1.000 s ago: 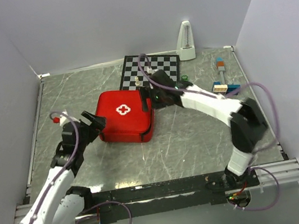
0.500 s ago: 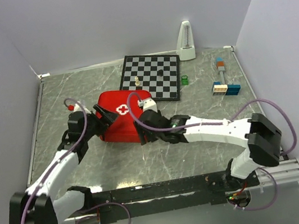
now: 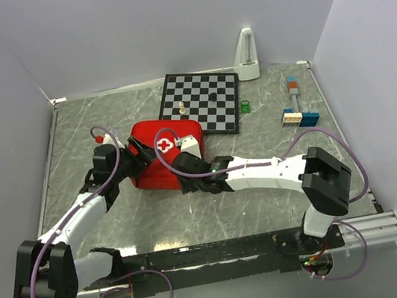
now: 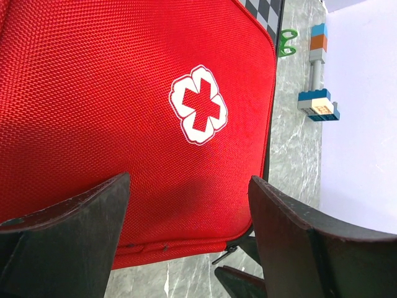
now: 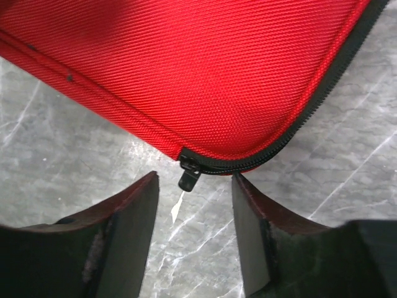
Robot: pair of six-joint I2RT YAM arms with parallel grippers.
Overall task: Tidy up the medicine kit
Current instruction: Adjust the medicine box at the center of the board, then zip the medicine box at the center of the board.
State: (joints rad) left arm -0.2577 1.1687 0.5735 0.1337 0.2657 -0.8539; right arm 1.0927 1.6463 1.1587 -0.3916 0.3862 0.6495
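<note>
The medicine kit (image 3: 153, 165) is a red zip case with a white cross, lying closed on the grey table in front of the chessboard. My left gripper (image 3: 136, 154) is open and reaches over the kit's left part; in the left wrist view its fingers (image 4: 186, 192) straddle the red top (image 4: 124, 93) near the front edge. My right gripper (image 3: 189, 184) is open at the kit's front corner. In the right wrist view its fingers (image 5: 194, 183) flank the black zipper pull (image 5: 187, 177), which hangs from the kit's edge (image 5: 186, 68), without touching it.
A chessboard (image 3: 202, 101) with one pale piece (image 3: 181, 108) lies behind the kit. A white metronome (image 3: 246, 56) stands at the back wall. A small green item (image 3: 245, 106) and coloured blocks (image 3: 299, 114) lie at the right. A small red cap (image 3: 98, 137) sits on the left wrist.
My right arm swung from the kit's far right side round to its front corner. My left arm moved forward onto the kit's left side. The kit stayed closed.
</note>
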